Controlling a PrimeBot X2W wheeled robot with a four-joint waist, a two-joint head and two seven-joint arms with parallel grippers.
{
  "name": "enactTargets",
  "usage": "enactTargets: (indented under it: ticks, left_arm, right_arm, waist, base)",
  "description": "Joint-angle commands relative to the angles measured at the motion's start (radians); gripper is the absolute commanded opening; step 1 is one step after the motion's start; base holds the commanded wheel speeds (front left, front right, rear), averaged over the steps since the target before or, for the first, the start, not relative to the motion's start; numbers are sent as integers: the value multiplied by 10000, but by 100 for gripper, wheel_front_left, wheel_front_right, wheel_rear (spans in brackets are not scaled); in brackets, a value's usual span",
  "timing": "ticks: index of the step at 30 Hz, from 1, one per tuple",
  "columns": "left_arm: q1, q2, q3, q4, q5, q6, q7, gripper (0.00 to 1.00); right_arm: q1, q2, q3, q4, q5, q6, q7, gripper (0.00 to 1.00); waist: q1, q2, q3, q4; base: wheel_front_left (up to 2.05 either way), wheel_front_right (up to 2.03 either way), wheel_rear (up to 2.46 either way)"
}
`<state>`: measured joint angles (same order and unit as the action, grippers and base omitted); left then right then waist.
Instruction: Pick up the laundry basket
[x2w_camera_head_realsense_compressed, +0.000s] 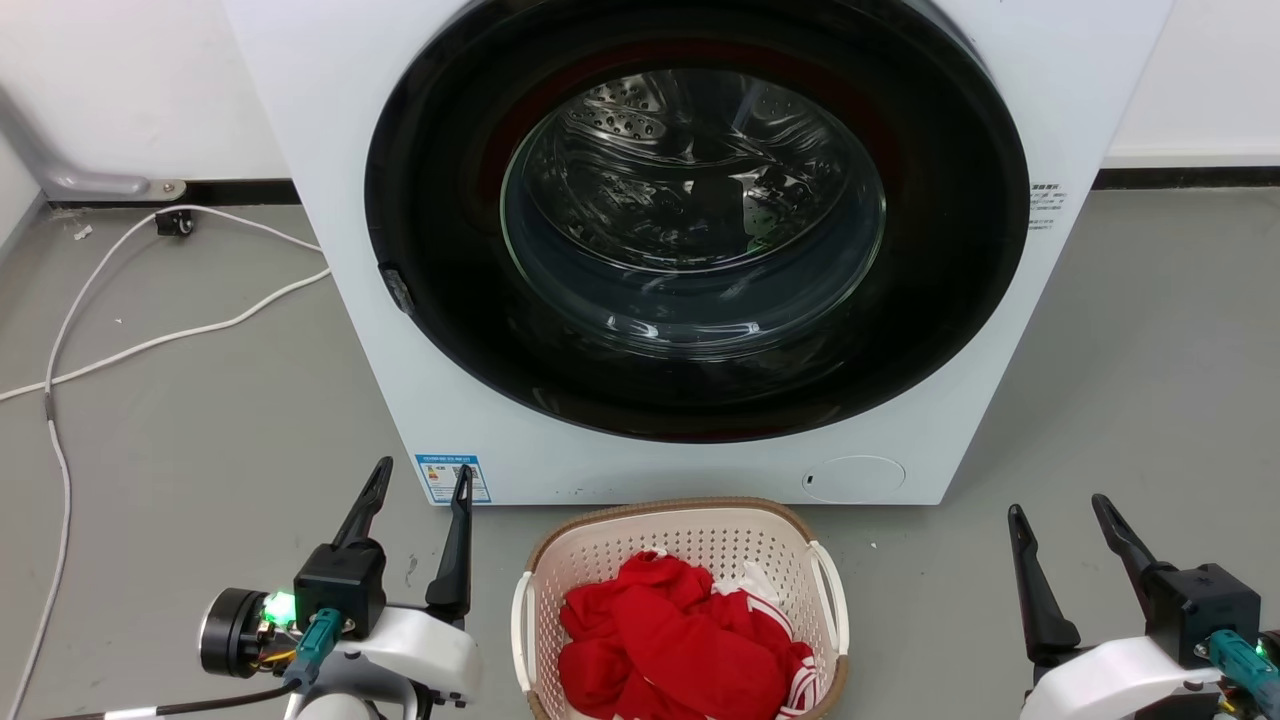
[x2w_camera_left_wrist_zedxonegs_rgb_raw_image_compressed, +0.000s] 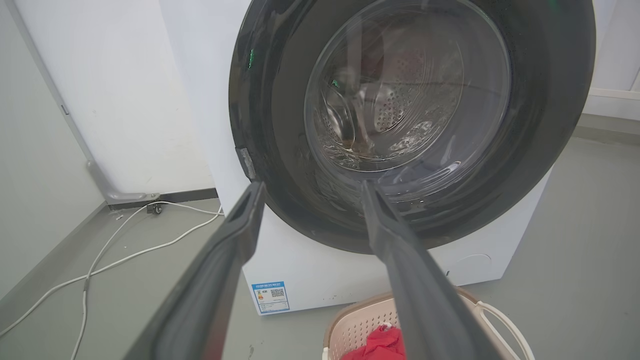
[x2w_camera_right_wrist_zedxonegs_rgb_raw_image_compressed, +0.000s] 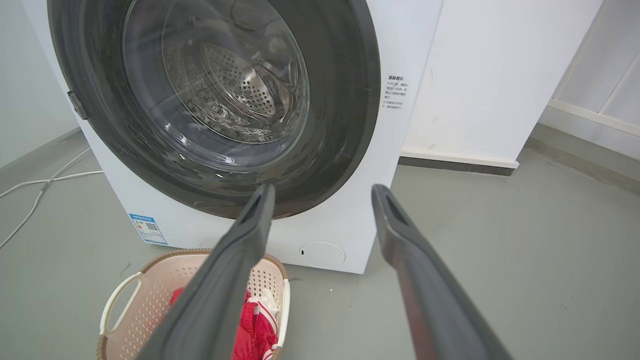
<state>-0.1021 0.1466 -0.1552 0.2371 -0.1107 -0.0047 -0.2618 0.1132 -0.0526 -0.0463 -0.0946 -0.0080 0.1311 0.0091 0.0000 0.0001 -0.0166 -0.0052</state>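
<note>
1. A white cable (x2w_camera_head_realsense_compressed: 230, 321) trails over the floor at the far left, well apart from the arms. If the base rolls or turns that way during the reach, it could snag on it.
2. The left claw (x2w_camera_head_realsense_compressed: 424, 468) is released, its fingers spread with nothing between them. It sits just left of the laundry basket (x2w_camera_head_realsense_compressed: 690, 540) without touching it, and points at the washing machine (x2w_camera_head_realsense_compressed: 600, 470). It must come down and inward, and a finger that meets the brown rim first would shove the basket aside instead of gripping it.
3. The laundry basket stands on the floor just in front of the washing machine, between the two claws, and nothing holds it. Its left handle (x2w_camera_head_realsense_compressed: 520, 620) is a thin white loop, so a shallow pinch could slide off once weight comes on. The far rim is near the machine's front, and a lift that drifts forward might knock it.
4. Red clothes (x2w_camera_head_realsense_compressed: 670, 630) are heaped inside, with a white striped piece near the right rim. Fabric caught under a closing finger would weaken the hold, and the heap may shift if the basket tilts.
5. The right handle (x2w_camera_head_realsense_compressed: 835, 600) is equally thin, and the same slip is likely there.
6. The right claw (x2w_camera_head_realsense_compressed: 1058, 505) is also released and empty, and it stands farther from the basket than the left one. If the arms arrive or lift unevenly, the basket would probably tip and spill.
</note>
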Motion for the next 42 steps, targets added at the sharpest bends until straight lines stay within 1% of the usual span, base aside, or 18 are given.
enactTargets:
  ticks: [1, 14, 18, 22, 29, 35, 42]
  left_arm:
    - [87, -27, 22, 40, -55, 30, -45, 100]
    - [-100, -35, 12, 250, -252, -10, 30, 100]
    - [-502, -18, -19, 449, -362, -116, 211, 100]
    - [-1103, -15, 17, 734, -534, -202, 573, 100]
    - [-2675, 146, 126, 1649, -904, -482, 1346, 100]
    - [-4115, 416, 213, 2840, -1248, -803, 1826, 100]
    - [-5619, 729, 77, 4437, -1559, -1081, 2051, 100]
  right_arm:
    - [53, 45, -5, 27, 21, -7, -51, 100]
    - [-127, 44, -125, 188, 151, -7, -52, 100]
    - [-467, 44, -208, 417, 193, -7, -85, 100]
    - [-1051, 44, -205, 769, 222, -7, -81, 100]
    - [-2520, 39, 21, 1924, 282, -7, 365, 100]
    - [-4021, 38, 312, 3478, 624, -7, 1162, 100]
    - [-5727, 33, 709, 5376, 1058, -7, 2067, 100]
  waist:
    - [0, -1, -5, 1]
    - [0, -1, 174, 47]
    - [0, -1, 518, 32]
    - [0, -1, 1124, -17]
    - [0, -1, 2497, -88]
    - [0, -1, 3692, -170]
    - [0, -1, 4872, -228]
  base:
    - [0, 0, 0]
    - [0, 0, 0]
    - [0, 0, 0]
    - [0, 0, 0]
    - [0, 0, 0]
    - [0, 0, 0]
    - [0, 0, 0]
